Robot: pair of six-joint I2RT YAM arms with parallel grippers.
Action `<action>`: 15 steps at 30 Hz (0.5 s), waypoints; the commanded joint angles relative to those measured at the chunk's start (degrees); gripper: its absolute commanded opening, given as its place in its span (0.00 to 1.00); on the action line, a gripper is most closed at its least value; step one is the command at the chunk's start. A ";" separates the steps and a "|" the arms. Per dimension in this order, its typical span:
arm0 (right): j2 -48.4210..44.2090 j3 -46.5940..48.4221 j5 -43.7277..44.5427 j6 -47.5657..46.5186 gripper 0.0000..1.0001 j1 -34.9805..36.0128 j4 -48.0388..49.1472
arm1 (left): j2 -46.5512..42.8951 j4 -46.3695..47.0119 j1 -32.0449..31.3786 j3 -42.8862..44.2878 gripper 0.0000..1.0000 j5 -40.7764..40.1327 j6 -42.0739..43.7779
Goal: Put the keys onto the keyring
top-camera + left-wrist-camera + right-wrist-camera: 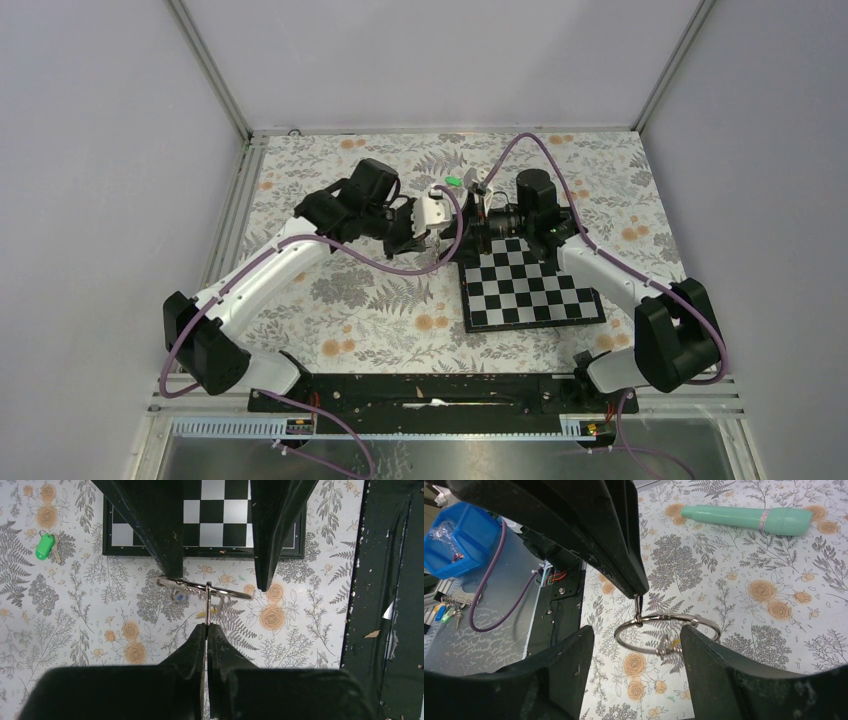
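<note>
the keyring [200, 585] is thin metal, silvery and shiny. the green key [44, 546] has a head of bright, smooth plastic, and its blade is dull grey metal. the left fingers [192, 650] and the right fingers [724, 675] look like black plastic, matt and a little grainy. the bench [774, 620] has a flat, matt cover printed with grey leaves and orange flowers; cloth or paper, i cannot tell. the chessboard [215, 510] is smooth and a bit glossy, with a black rim. the teal stick [749, 519] looks like smooth plastic with a sparkly silver band. the blue tub [459, 540] is shiny plastic. the dark plate [390, 580] is painted, and the paint is chipped in spots.
</note>
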 commanded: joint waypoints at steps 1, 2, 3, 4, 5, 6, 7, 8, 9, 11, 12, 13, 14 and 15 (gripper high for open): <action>-0.35 0.60 -0.03 1.21 0.70 0.46 3.68 | -1.70 3.16 -0.95 0.80 0.00 0.46 -1.28; -0.52 0.72 0.25 0.54 0.69 0.50 2.81 | -1.78 3.20 -1.16 0.62 0.00 0.29 -1.15; -0.78 0.91 0.40 -0.25 0.68 0.51 1.90 | -1.89 3.17 -1.33 0.26 0.00 0.16 -0.85; -0.92 1.02 0.43 -0.72 0.67 0.51 1.38 | -2.03 3.21 -1.48 0.04 0.00 -0.14 -0.54; -1.00 1.03 0.38 -0.82 0.65 0.51 1.32 | -2.15 3.22 -1.65 -0.13 0.00 -0.39 -0.34; -1.00 0.97 0.11 -0.72 0.62 0.51 1.53 | -2.25 3.26 -1.80 -0.39 0.00 -0.66 -0.20; -0.88 0.88 -0.45 -0.16 0.60 0.51 2.02 | -2.34 3.48 -1.90 -0.52 0.00 -0.87 -0.32; -0.57 0.80 -0.91 0.54 0.58 0.51 2.64 | -2.43 3.75 -1.98 -0.61 0.00 -1.16 -0.45; -0.22 0.77 -1.19 0.94 0.57 0.51 2.86 | -2.51 4.09 -2.11 -0.76 0.00 -1.58 -0.67; 0.09 0.70 -0.69 1.08 0.55 0.46 2.78 | -2.64 4.27 -2.27 -0.93 0.00 -1.67 -0.62; 0.07 0.69 -0.11 0.98 0.54 0.50 2.64 | -2.81 4.29 -2.30 -1.17 0.00 -1.53 -0.49; 0.08 0.76 0.66 0.68 0.53 0.51 2.17 | -2.98 4.28 -2.33 -1.65 0.00 -1.37 -0.14; -0.19 0.85 1.41 0.36 0.52 0.49 1.76 | -3.19 4.28 -2.38 -2.02 0.00 -1.18 0.24; -0.31 1.02 1.96 -0.01 0.51 0.50 1.17 | -3.43 4.28 -2.36 -2.32 0.00 -1.19 0.49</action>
